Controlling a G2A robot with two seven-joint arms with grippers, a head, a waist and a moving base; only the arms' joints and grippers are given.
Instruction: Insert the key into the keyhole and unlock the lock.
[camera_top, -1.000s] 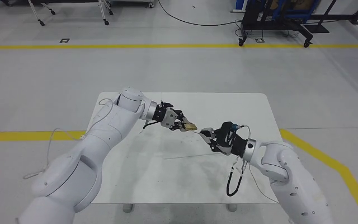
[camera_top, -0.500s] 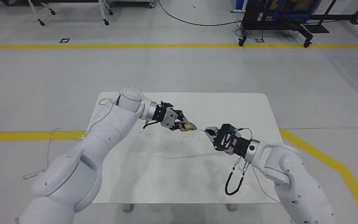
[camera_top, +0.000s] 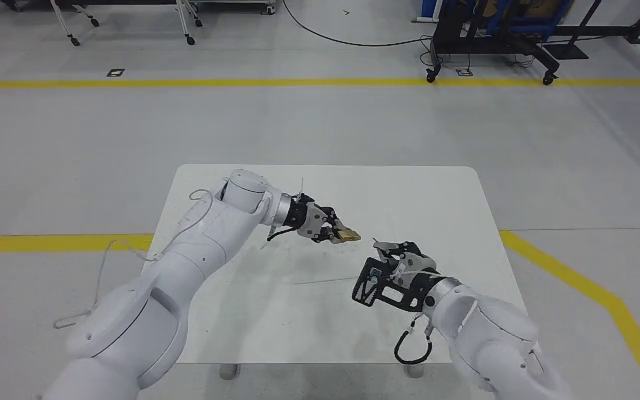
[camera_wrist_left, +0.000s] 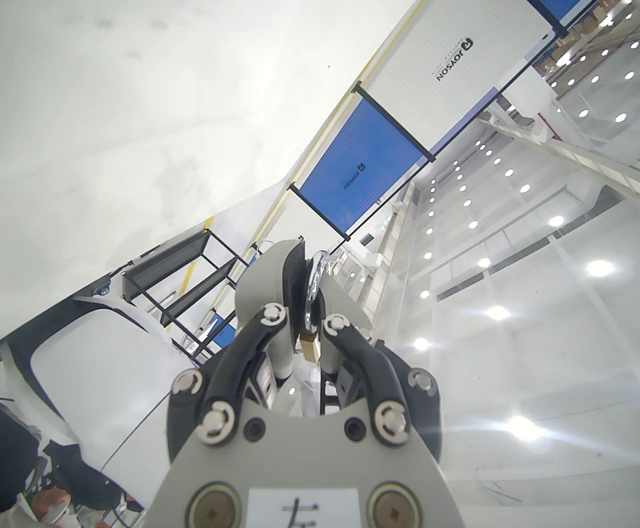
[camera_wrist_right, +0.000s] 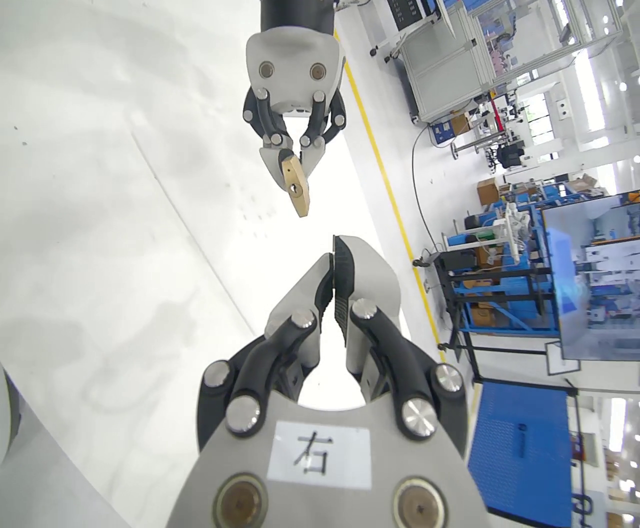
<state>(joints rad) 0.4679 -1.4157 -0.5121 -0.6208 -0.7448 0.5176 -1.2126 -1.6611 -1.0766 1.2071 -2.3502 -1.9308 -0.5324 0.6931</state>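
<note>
Fingers of the left gripper pinch the silver shackle of a small brass padlock, held in the air above the white worktop. In the left wrist view they hide most of the brass body. The padlock's keyhole end faces the right gripper, near it but apart. That gripper's ribbed fingers are pressed together, and anything thin gripped between them is hidden.
</note>
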